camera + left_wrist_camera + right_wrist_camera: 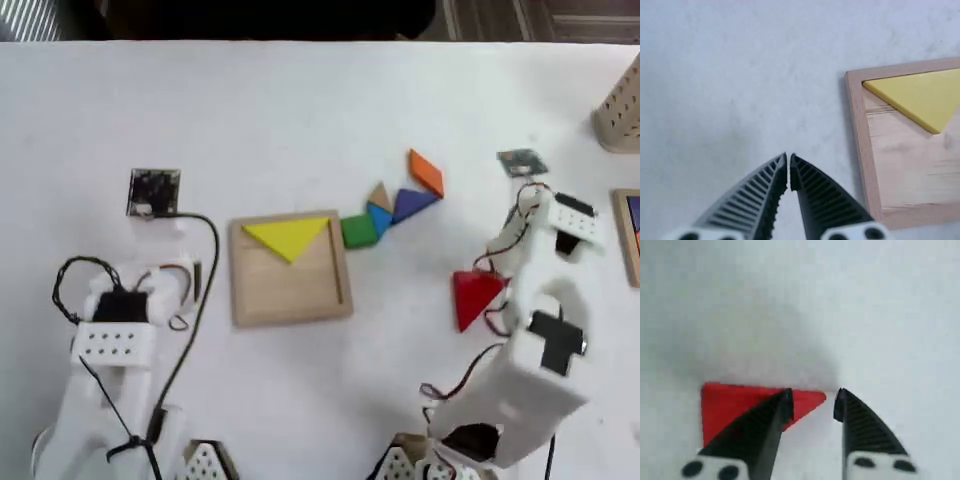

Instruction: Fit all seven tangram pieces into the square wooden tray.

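Wooden tray point(285, 290) sits on the white bench point(300, 110) just left of centre in the high view, with a yellow triangle point(287, 237) lying inside against its upper edge, point down. Just beside the tray's upper right corner is a green square point(358, 230), and from it a chain of pieces runs up and to the right: a light blue triangle point(378, 218), a tan triangle point(379, 194), a dark blue triangle point(412, 204) and an orange parallelogram point(426, 172) at the far end. A red triangle point(473, 296) lies well apart from these, right of centre, beside the right arm. The right gripper point(813, 402) is spread, low over the bench. One finger point(765, 425) crosses over the red triangle point(725, 405), and the other is over bare bench beside its tip. Whether either touches the piece cannot be told. The left gripper point(788, 165) is pressed together with nothing between its fingers, over bare bench near the tray's point(857, 150) outer wall, the yellow triangle point(920, 97) lying in the tray corner nearby.
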